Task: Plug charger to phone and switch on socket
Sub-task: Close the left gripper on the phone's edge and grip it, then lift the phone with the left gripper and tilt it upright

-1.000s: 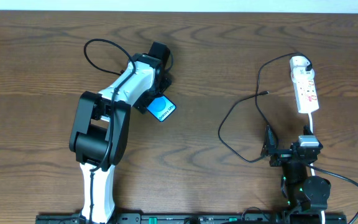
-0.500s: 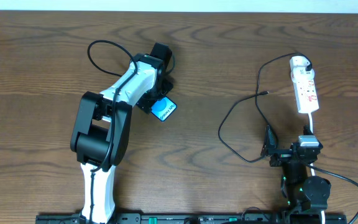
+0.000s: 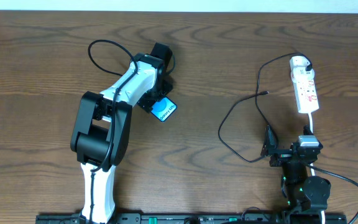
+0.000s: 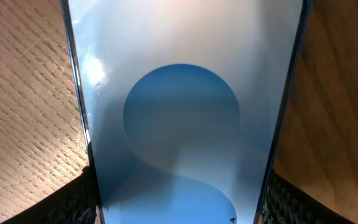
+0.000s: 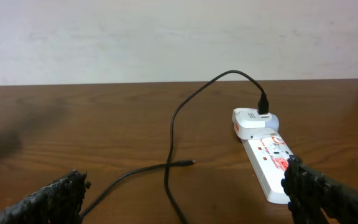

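The phone [image 3: 164,110] lies on the wooden table, screen lit blue, partly under my left wrist. In the left wrist view the phone [image 4: 179,93] fills the frame, and my left gripper [image 4: 176,202] has a finger pressed on each long edge, shut on it. The black charger cable [image 3: 229,127] loops on the right, with its plug tip [image 3: 265,93] lying free on the table; the tip also shows in the right wrist view [image 5: 190,163]. The white socket strip [image 3: 306,90] lies at the far right, with the charger's other end plugged into its rounded end [image 5: 255,122]. My right gripper [image 5: 185,193] is open and empty, raised behind the cable.
The socket's white cord [image 3: 311,127] runs toward the right arm's base [image 3: 303,186]. The left arm [image 3: 104,130] stretches over the table's left half. A pale wall [image 5: 166,37] stands behind the table's far edge.
The left gripper and the phone shifted slightly to the right over the last second. The right arm, cable and socket have not moved.
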Available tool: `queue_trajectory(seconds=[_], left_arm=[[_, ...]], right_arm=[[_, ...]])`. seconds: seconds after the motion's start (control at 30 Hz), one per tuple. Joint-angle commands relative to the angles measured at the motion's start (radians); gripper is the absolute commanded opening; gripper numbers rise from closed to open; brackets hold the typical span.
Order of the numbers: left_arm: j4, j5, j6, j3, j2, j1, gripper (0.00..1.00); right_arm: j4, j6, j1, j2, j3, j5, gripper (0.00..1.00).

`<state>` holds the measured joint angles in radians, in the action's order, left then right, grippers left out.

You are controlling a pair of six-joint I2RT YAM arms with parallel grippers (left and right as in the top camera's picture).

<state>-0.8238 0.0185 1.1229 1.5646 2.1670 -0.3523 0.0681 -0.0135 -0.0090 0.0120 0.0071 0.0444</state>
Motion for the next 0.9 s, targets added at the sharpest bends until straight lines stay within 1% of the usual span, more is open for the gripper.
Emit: queue_trajectory(seconds=[0.0,0.2,0.4,0.5,0.73,0.87], left_arm=[[-0.023,0.037,-0.061,-0.047,0.016,-0.011,0.71],[-0.068,0.039,-0.142,-0.047,-0.062,-0.011,0.68],[-0.111,0.045,-0.163,-0.047,-0.136,-0.011,0.67],[-0.114,0.079,-0.187,-0.047,-0.185,-0.011,0.67],[-0.118,0.202,-0.226,-0.047,-0.278,-0.011,0.66],[-0.117,0.406,-0.225,-0.047,-0.306,-0.011,0.66]], right_arm=[[0.004,0.011,0.011,-0.005,-0.002,-0.008,0.99],[0.004,0.011,0.011,-0.005,-0.002,-0.008,0.99],[0.004,0.011,0.011,-0.005,-0.002,-0.008,0.99],[0.004,0.011,0.011,-0.005,-0.002,-0.008,0.99],[0.004,0.011,0.011,-0.005,-0.002,-0.008,0.99],[0.004,0.011,0.011,-0.005,-0.002,-0.008,0.99]])
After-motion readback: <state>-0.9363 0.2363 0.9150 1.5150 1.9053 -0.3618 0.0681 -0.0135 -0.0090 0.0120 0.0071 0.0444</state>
